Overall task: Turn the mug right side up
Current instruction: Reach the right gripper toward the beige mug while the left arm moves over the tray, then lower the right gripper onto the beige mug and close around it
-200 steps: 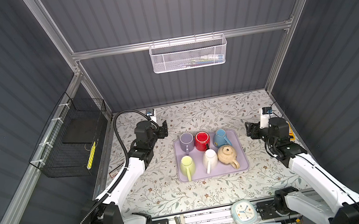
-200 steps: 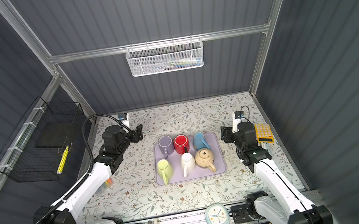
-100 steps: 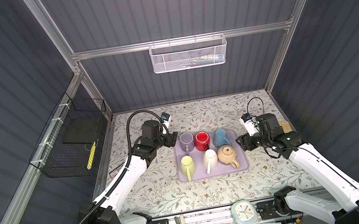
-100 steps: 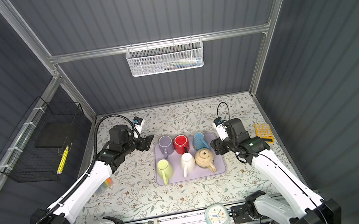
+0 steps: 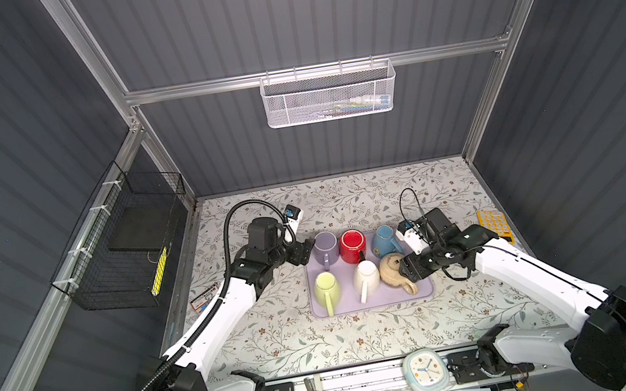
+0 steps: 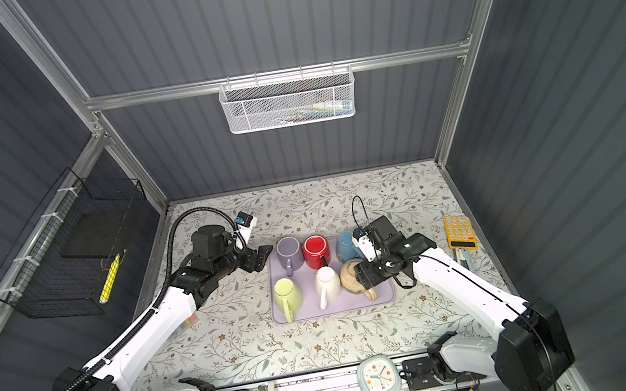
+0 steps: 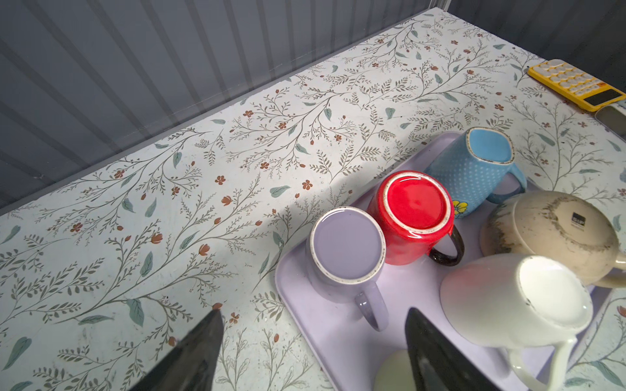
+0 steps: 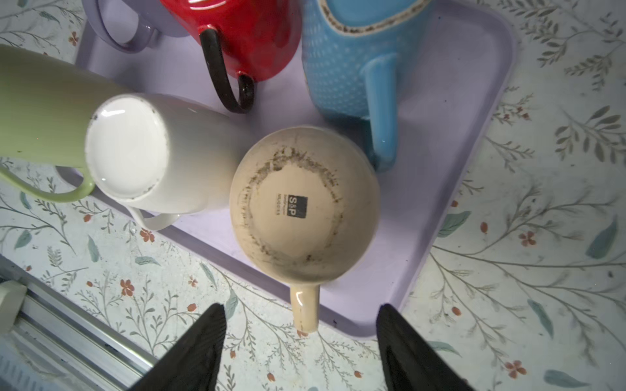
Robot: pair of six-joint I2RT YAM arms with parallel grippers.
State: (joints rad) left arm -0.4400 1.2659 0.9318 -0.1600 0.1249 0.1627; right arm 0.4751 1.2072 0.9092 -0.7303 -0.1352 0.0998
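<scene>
Several mugs stand bottom up on a lavender tray (image 5: 374, 306): purple (image 5: 325, 244), red (image 5: 352, 244) and blue (image 5: 384, 238) at the back, white (image 5: 366, 279) and beige (image 5: 392, 273) in front, beside a green one (image 5: 326, 287). My right gripper (image 5: 406, 271) hovers open over the beige mug (image 8: 301, 203). That mug's handle (image 8: 305, 308) points between the fingers without touching them. My left gripper (image 5: 305, 252) is open at the tray's left edge. One finger is over the table, the other over the tray beside the purple mug (image 7: 347, 250). Nothing is held.
A yellow calculator (image 5: 494, 224) lies right of the tray. A clock (image 5: 423, 369) sits on the front rail. A white mesh basket (image 5: 328, 95) hangs on the back wall and a black wire basket (image 5: 122, 254) on the left wall. The mugs stand close together.
Both arms have swung inward to the tray. The right gripper came from the table's right edge to above the beige mug; the left came from the back left to the tray's left edge.
</scene>
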